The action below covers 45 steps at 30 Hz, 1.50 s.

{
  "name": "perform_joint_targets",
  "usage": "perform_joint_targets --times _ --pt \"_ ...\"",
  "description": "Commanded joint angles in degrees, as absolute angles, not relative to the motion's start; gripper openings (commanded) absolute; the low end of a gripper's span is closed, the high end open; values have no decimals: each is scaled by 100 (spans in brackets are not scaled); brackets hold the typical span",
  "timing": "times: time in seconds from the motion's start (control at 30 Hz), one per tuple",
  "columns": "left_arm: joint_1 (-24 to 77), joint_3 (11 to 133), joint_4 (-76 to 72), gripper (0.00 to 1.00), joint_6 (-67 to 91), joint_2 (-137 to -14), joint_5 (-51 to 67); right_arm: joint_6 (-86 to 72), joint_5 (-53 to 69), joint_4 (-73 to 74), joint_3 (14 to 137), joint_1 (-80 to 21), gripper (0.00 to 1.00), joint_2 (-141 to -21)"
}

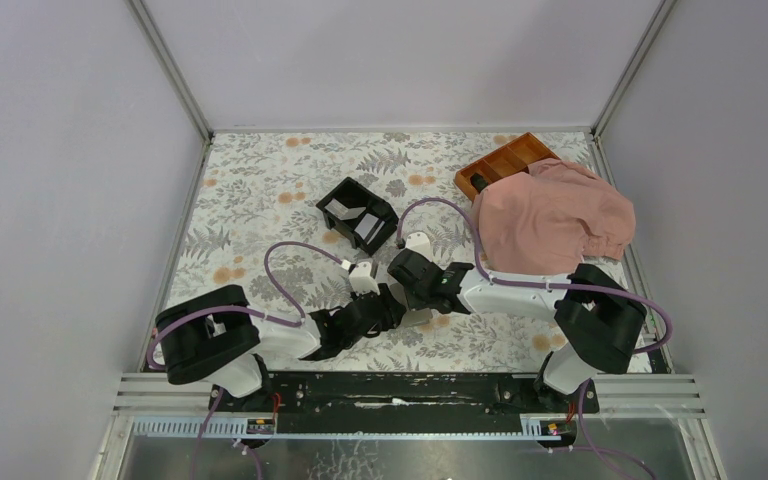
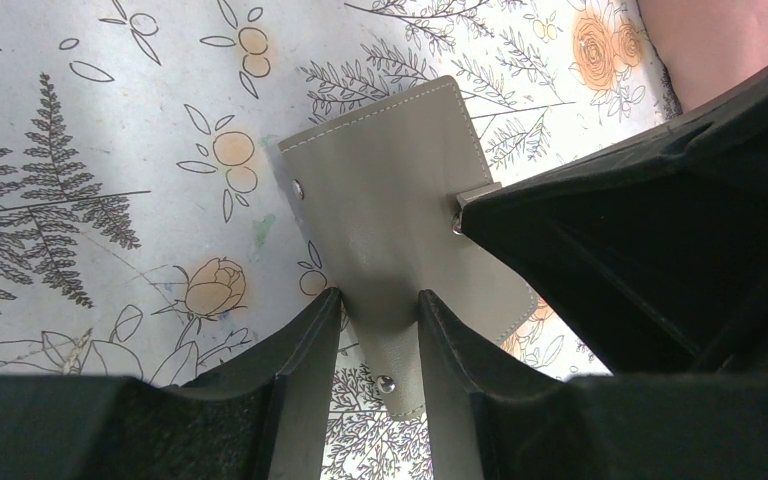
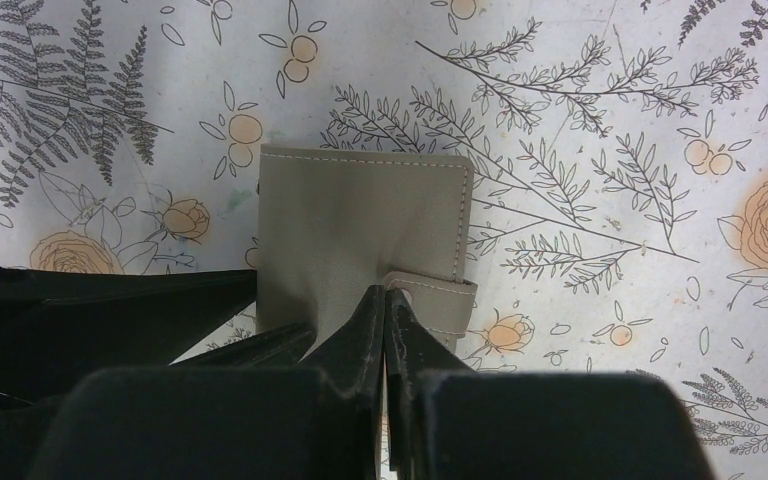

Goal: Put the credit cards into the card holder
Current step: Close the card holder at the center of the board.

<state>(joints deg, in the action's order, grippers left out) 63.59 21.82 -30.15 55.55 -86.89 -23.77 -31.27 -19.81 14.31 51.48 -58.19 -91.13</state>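
The card holder is a closed grey-taupe wallet lying flat on the floral table; it also shows in the right wrist view. My left gripper is open a finger's width, its tips resting on the wallet's cover. My right gripper is shut on the wallet's snap strap at its edge. In the top view both grippers meet over the wallet at the table's near middle, hiding most of it. Pale thin pieces, perhaps the credit cards, lie in the black box; I cannot tell for sure.
A black two-compartment box stands behind the grippers. An orange-brown divided tray sits at the back right, partly under a pink cloth that covers the right side.
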Motion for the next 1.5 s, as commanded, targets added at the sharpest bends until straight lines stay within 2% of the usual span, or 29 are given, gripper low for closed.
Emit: perform_joint_targets --times 0.0,0.8,1.47 --pt "6345 2143 -3181 41 5581 -8834 -2312 -3180 -1750 1193 5287 -5902 0 -9233" --pt "6341 2124 -3190 41 5616 -8824 -2323 -3408 -1644 949 4992 -5902 0 -9257" --pt "6345 2188 -3150 41 5641 -8883 -2295 -3760 -1914 780 4236 -5902 0 -8629"
